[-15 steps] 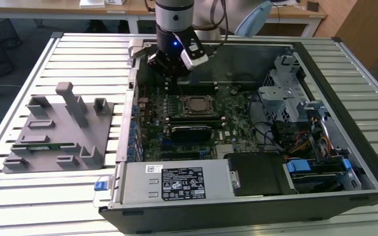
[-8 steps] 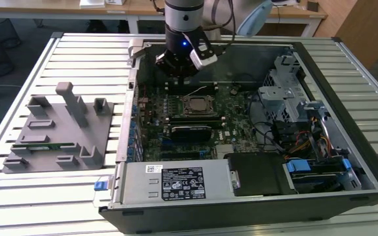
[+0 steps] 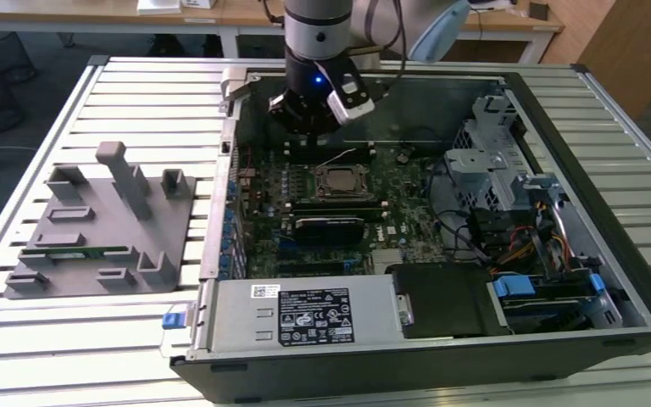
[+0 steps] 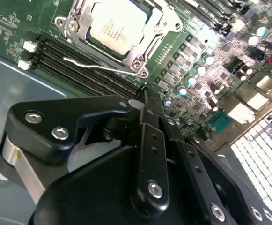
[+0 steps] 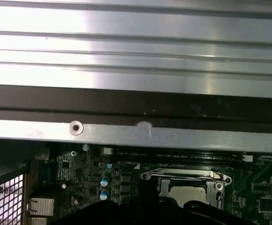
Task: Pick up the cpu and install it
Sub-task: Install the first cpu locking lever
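The cpu [image 3: 335, 180] is a small square chip with a silvery top, lying flat in its socket on the green motherboard [image 3: 405, 212] inside the open computer case. In both wrist views it sits inside the metal socket frame: cpu [image 4: 117, 28], cpu [image 5: 187, 193]. The thin wire socket lever [image 4: 96, 65] stands free beside the frame. My gripper [image 3: 305, 125] hangs above the board, behind the socket toward the case's rear wall. Its black fingers [image 4: 147, 122] meet at their tips, with nothing between them, a short way off the cpu.
A grey fixture [image 3: 99, 229] holding a thin green memory stick [image 3: 77, 252] lies on the slatted table [image 3: 111, 356] at the exterior view's left. A black block [image 3: 325, 227] sits just in front of the socket. Drive cages and cables [image 3: 507, 212] crowd the case's right side.
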### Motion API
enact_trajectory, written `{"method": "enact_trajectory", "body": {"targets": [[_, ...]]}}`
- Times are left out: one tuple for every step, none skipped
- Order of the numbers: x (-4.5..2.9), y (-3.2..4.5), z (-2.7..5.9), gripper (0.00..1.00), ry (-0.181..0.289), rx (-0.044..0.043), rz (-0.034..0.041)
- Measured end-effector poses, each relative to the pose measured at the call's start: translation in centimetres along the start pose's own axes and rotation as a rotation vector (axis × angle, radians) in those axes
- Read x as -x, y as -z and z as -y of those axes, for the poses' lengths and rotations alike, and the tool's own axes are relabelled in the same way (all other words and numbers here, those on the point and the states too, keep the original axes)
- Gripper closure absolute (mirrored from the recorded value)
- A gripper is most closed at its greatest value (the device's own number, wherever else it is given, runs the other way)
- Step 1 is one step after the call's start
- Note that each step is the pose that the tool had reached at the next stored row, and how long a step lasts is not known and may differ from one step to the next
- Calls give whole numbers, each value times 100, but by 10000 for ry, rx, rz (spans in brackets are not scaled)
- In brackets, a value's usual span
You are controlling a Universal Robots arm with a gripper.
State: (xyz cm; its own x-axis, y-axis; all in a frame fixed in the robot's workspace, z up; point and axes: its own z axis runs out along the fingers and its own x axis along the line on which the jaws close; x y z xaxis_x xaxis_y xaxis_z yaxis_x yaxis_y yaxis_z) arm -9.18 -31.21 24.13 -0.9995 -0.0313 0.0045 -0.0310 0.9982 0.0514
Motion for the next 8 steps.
{"method": "enact_trajectory", "body": {"targets": [[7, -15, 2, 89, 0, 25, 6], [18, -22, 3, 89, 0, 23, 3], [35, -27, 4, 89, -1, 17, 0], [64, -34, 6, 89, -1, 12, 0], [93, -42, 6, 89, 0, 9, 1], [121, -50, 7, 89, -1, 3, 1], [147, -57, 7, 89, -1, -3, 0], [172, -64, 6, 89, 0, -9, 0]]}}
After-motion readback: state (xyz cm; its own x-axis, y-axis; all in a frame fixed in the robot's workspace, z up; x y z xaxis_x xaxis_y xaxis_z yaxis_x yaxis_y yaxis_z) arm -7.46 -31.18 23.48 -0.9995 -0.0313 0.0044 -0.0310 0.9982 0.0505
